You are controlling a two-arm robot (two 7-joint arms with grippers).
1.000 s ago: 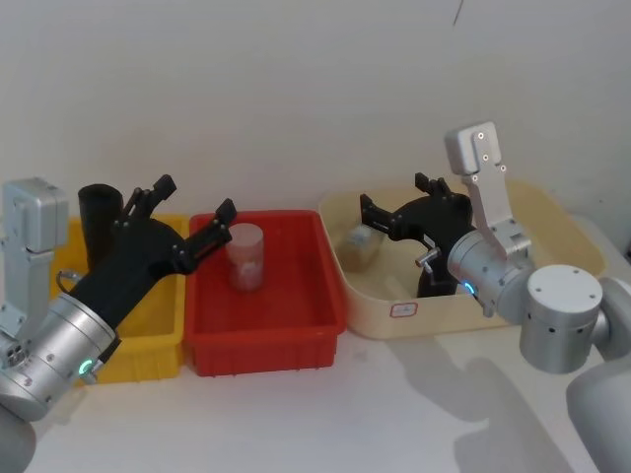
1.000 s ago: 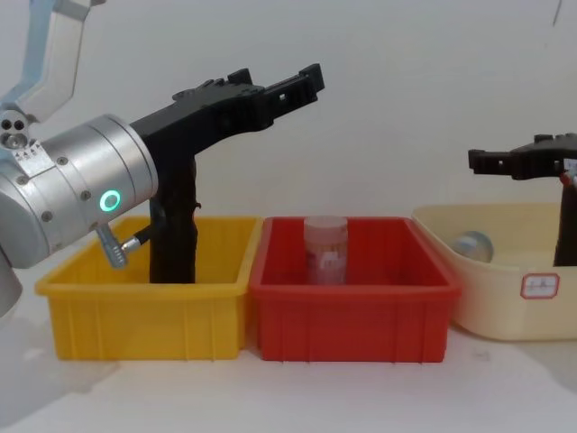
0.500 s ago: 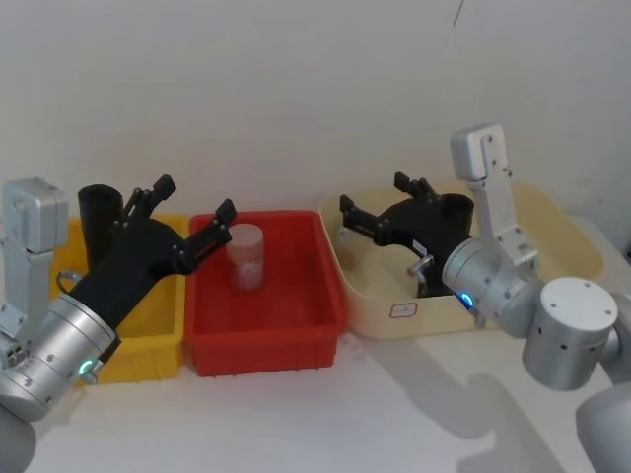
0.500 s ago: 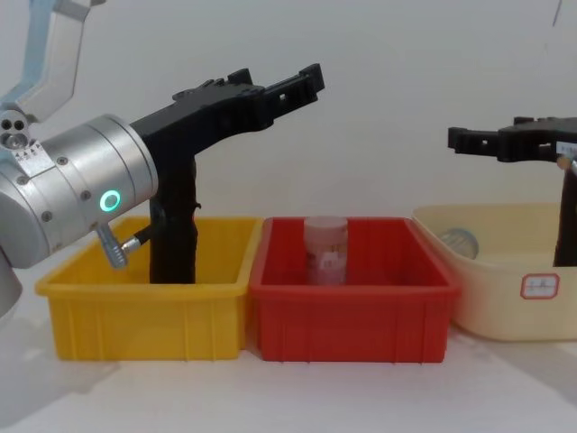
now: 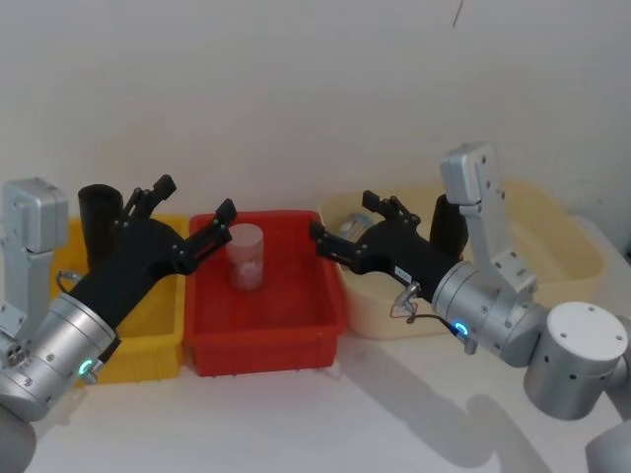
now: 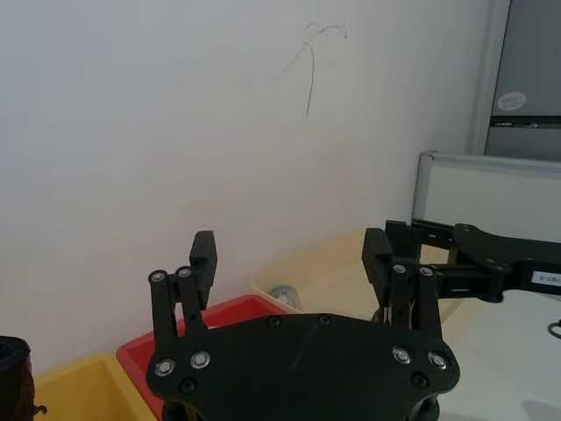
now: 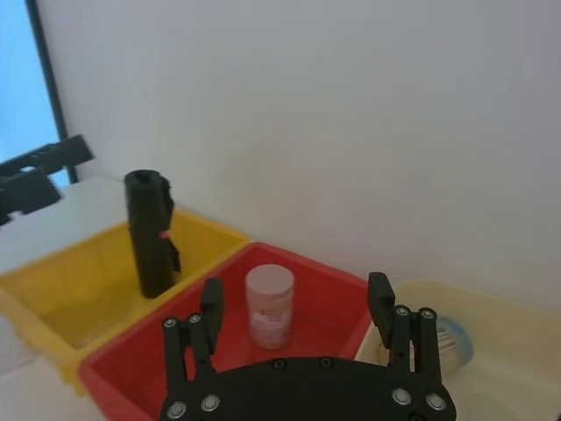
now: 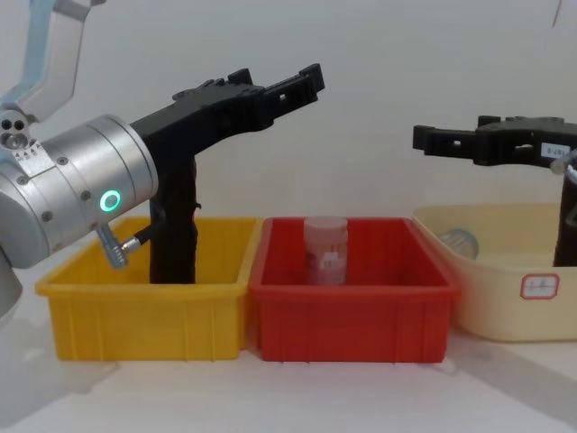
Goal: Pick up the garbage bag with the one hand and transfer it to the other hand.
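The garbage bag stands upright in the yellow bin, near that bin's back left corner, its long axis vertical and its top rising clear above the bin's rim. The left tool hangs above the yellow bin, just to the right of the roll and a little higher than its top, with both fingers spread wide and nothing between them. Its fingers point away from the roll, out over the red bin, so from this tool the roll lies behind and below the fingertips, close against the tool's black body. I judge the left arm much the nearer of the two, though it would have to draw back and turn its opening toward the roll before closing across the roll's standing side.

Right of the yellow bin, the red bin holds a pinkish clear jar, also upright. Beyond that, farthest from the yellow bin, sits a cream tub with a second black roll standing in it behind the right arm.

The right tool hovers over the gap between the red bin and the cream tub, well apart from the yellow bin, its fingers likewise wide open and empty, pointing toward the left tool. The two tools face one another across the red bin at about the same height.

All three containers rest on the white desk.
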